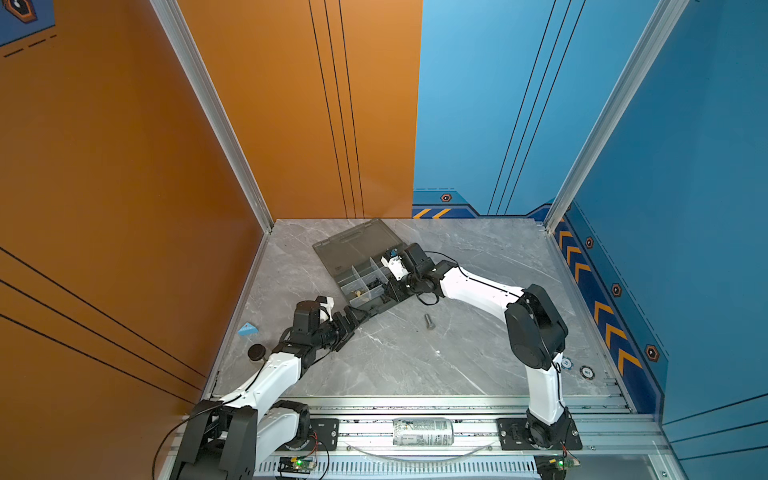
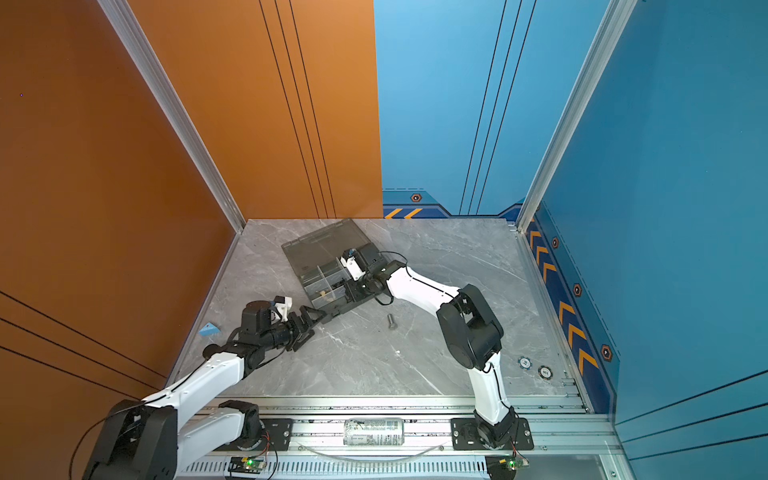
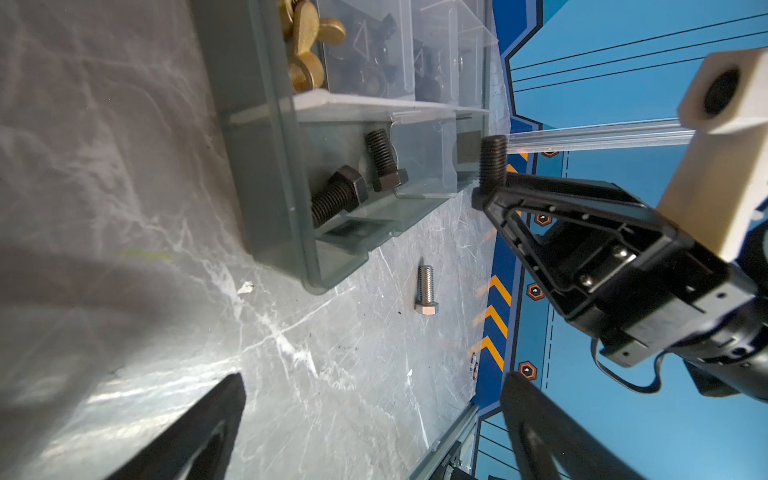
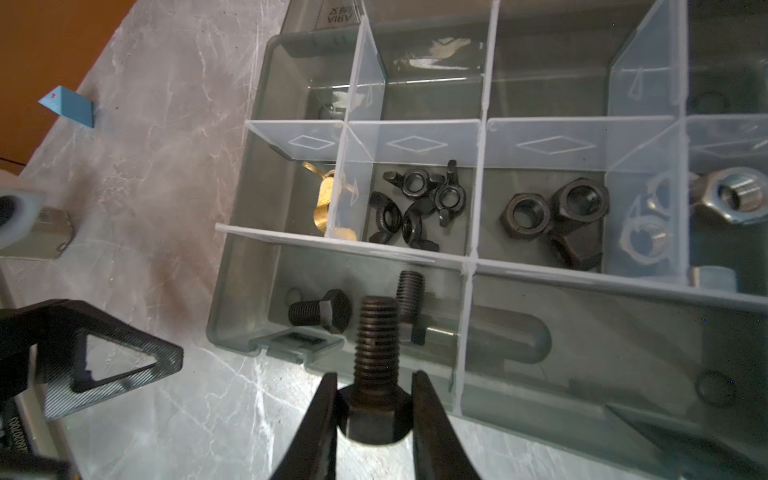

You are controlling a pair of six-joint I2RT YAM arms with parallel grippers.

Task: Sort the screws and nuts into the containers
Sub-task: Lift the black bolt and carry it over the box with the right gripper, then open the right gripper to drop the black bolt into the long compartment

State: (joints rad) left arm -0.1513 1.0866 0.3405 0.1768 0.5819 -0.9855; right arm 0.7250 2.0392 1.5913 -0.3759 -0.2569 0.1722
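The right jaws clamp a black screw (image 4: 376,345) by its head, its thread pointing at the compartment (image 4: 241,291) just ahead, where two black screws (image 4: 320,313) lie. Delivery step, I judge: next, nudge forward past the wall and part. Left jaws stand wide, empty.

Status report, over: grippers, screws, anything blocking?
Left gripper open, empty, beside the organizer box. Right gripper shut on a black screw by its head, at the compartment with two black screws. Silver screw loose on table. Nothing blocking.
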